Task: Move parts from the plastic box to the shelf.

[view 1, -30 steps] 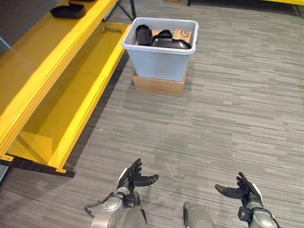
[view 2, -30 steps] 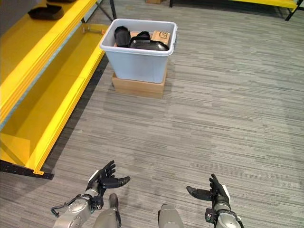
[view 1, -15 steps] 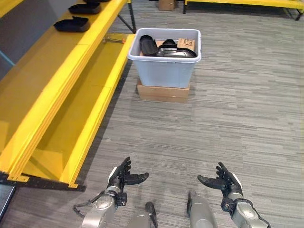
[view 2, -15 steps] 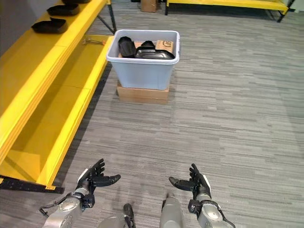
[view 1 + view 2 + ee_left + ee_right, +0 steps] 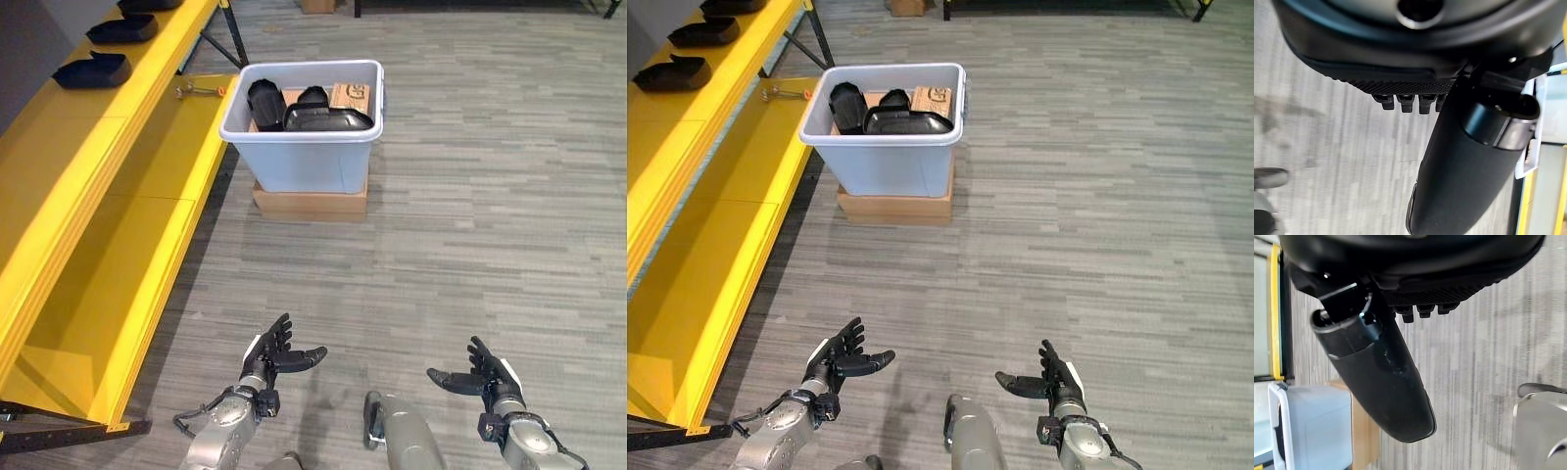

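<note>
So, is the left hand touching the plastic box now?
Apart. In the left eye view the left hand is open above bare floor, and a wide stretch of floor separates it from the plastic box.

Bare floor fills centre and right between my hands and the plastic box, upper centre. Yellow shelf walls off the left edge.

Camera view shifted; both hands moved with it
</note>
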